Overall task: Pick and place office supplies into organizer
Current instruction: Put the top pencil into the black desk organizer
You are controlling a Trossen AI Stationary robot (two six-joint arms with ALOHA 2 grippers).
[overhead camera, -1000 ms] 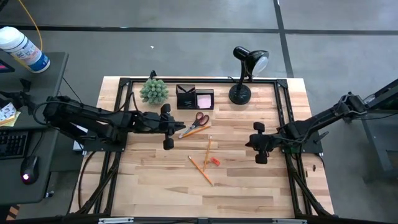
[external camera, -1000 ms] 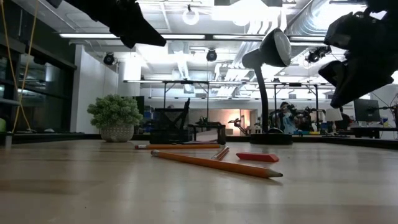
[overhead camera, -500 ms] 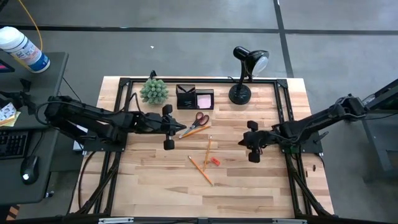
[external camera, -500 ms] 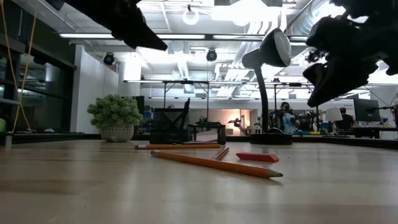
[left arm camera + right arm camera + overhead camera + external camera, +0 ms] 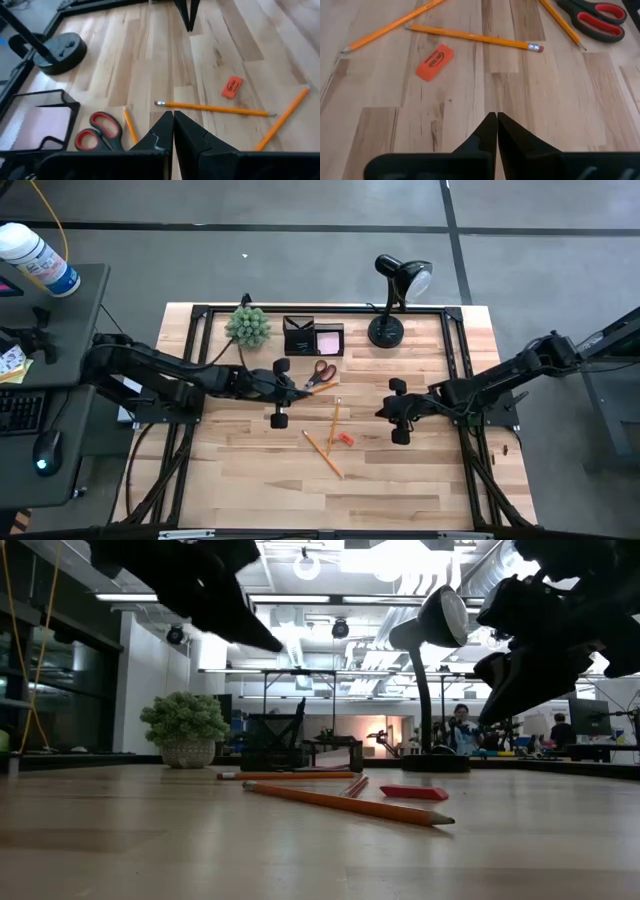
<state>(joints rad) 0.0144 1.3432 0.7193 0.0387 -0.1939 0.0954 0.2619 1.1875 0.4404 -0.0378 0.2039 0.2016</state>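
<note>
At centre frame in the high view, you see the left gripper [image 5: 293, 391] with fingers pressed together, holding nothing, just beside the red-handled scissors [image 5: 318, 372] and a yellow pencil beneath them. Right of centre, the right gripper [image 5: 378, 411] is likewise fully closed and empty, near the small orange rectangular eraser [image 5: 345, 439]. Two more yellow pencils [image 5: 327, 442] lie on the light wooden table [image 5: 420, 480] beside that eraser. Toward the upper centre stands the black mesh organizer [image 5: 300, 335], its right compartment holding a pink sticky-note pad [image 5: 330, 340], between a green spiky plant [image 5: 247, 326] and a black desk lamp [image 5: 392, 301].
</note>
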